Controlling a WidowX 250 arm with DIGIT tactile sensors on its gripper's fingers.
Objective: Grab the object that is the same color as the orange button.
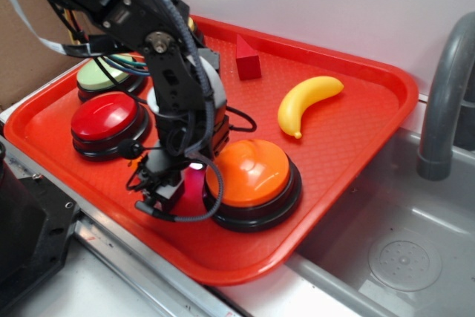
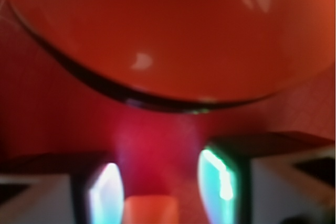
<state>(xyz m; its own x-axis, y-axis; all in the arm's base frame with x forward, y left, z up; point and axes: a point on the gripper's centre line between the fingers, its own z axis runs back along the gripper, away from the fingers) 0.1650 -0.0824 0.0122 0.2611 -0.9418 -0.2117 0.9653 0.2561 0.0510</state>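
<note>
We see the orange piece (image 2: pixel 149 209) between the gripper's (image 2: pixel 160 190) parted fingers (image 2: pixel 218 179), just beside the orange button (image 2: pixel 157 30); not yet clamped.

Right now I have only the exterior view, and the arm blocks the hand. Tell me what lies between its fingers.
Observer: In the wrist view, a small glossy orange plastic piece lies between the fingers of the hand.
Operator: Report whether it is gripped.
Observer: It does not look gripped. The fingers stand apart, and a strip of the red plastic tray shows between the piece and one finger.
Operator: Say where the button sits from there.
Observer: The large round orange-domed push button on its black base fills the view just ahead of the fingertips, apart from the piece.
</note>
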